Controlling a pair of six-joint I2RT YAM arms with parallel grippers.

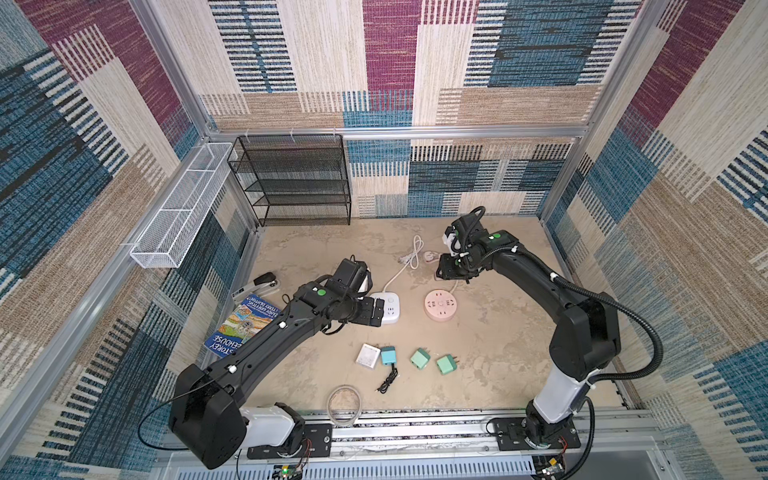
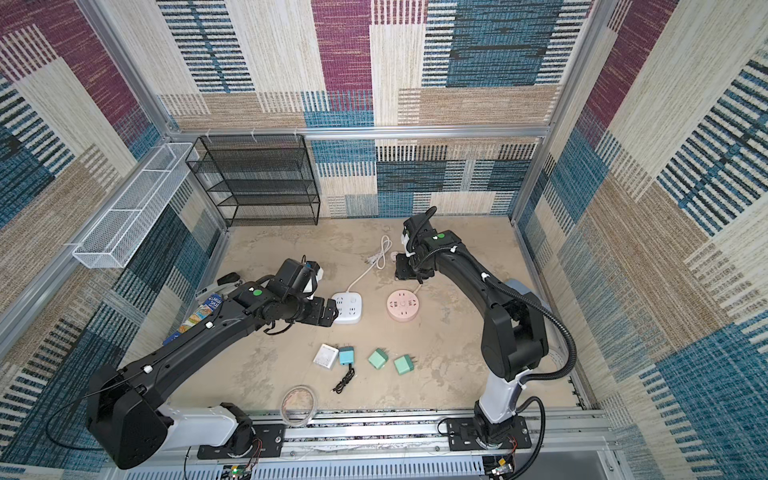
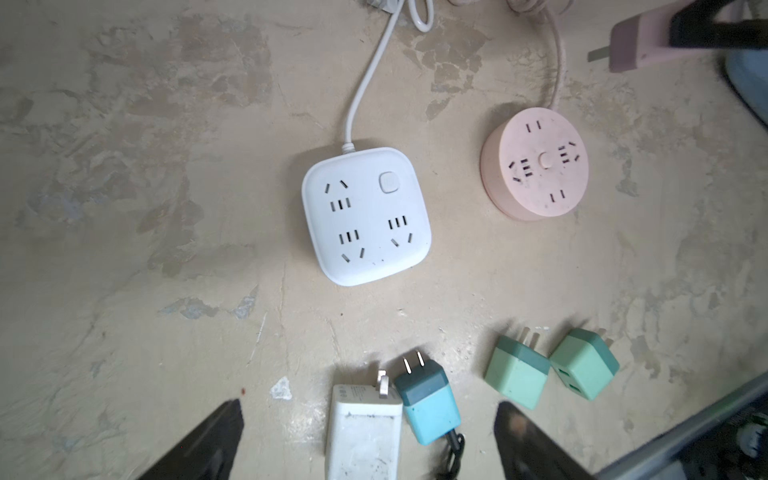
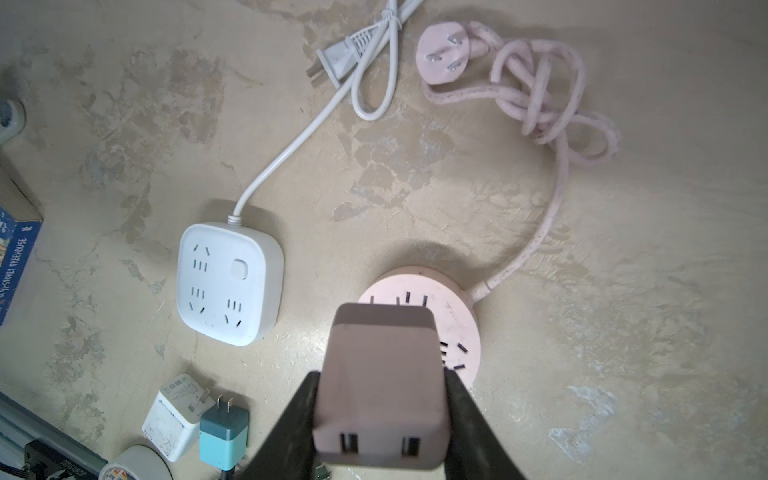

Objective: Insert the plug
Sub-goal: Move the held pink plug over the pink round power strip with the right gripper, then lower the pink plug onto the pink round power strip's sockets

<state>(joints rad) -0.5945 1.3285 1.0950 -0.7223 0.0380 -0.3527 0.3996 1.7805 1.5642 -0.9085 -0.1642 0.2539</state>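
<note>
A pink plug block with two USB ports [image 4: 382, 386] sits between the fingers of my right gripper [image 4: 381, 376], which is shut on it. It hangs prongs-forward above the round pink power strip [image 4: 457, 328] [image 1: 440, 305], apart from it. In the left wrist view the pink plug [image 3: 640, 45] shows with a prong sticking out. My left gripper [image 3: 370, 407] [image 1: 377, 312] is open and holds nothing. It hovers by the near-left edge of the white square power strip [image 3: 365, 216] [image 1: 390, 307]. My right gripper [image 1: 446, 272] is behind the pink strip in both top views.
A white charger [image 1: 368, 355], a blue charger [image 1: 388, 355] with a black cable, and two green chargers [image 1: 419, 358] [image 1: 446, 365] lie near the front. A book [image 1: 243, 324] and stapler [image 1: 259, 284] are at the left, a tape roll [image 1: 344, 405] in front, and a black mesh shelf [image 1: 291, 178] at the back.
</note>
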